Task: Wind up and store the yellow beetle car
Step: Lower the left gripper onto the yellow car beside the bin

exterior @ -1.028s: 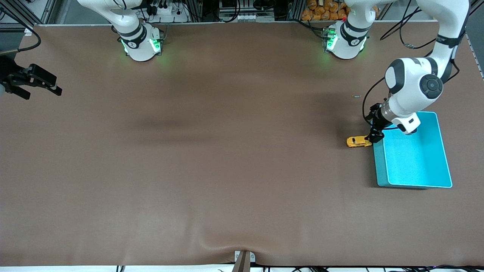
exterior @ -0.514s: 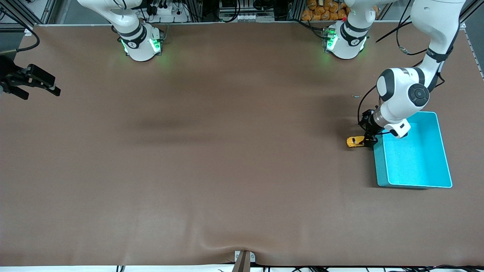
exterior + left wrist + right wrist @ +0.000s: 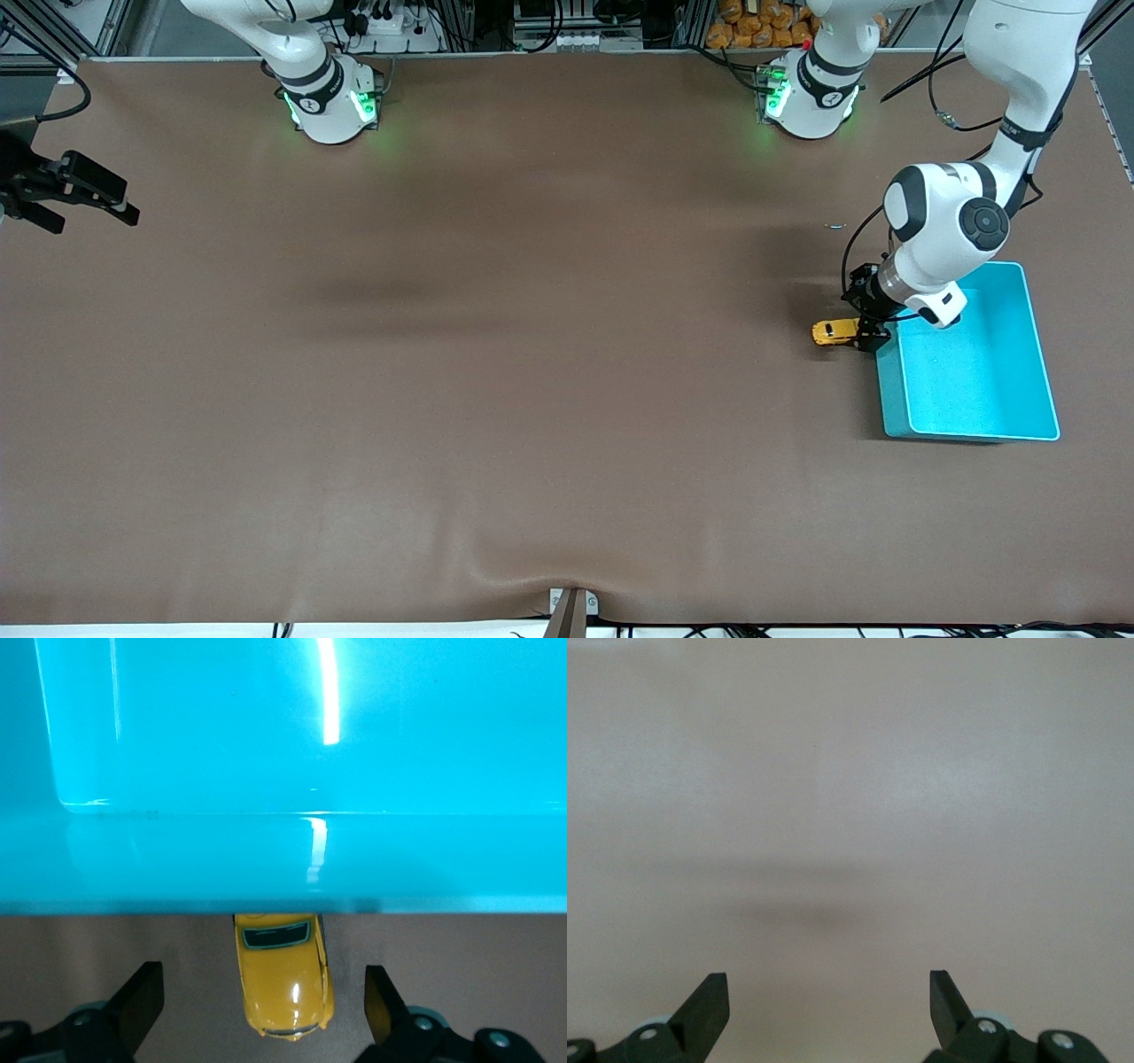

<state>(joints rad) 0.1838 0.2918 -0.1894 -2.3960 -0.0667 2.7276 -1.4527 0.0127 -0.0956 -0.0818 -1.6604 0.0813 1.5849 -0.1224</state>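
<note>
The yellow beetle car (image 3: 831, 332) stands on the brown table, right beside the turquoise bin (image 3: 889, 399) at the left arm's end. In the left wrist view the car (image 3: 283, 979) lies between the fingers, one end close to the bin's wall (image 3: 283, 859). My left gripper (image 3: 865, 334) is low over the car's end by the bin, open, its fingers (image 3: 142, 992) apart from the car's sides. My right gripper (image 3: 93, 213) is open and empty and waits at the right arm's end, with only bare table in the right wrist view (image 3: 828, 988).
A tiny bluish scrap (image 3: 834, 226) lies on the table farther from the front camera than the car. The bin holds nothing I can see. Orange packets (image 3: 753, 22) sit off the table by the left arm's base.
My left gripper has moved from beside the car's end to over it, and the arm's wrist has shifted toward the right arm's end. The car has not moved.
</note>
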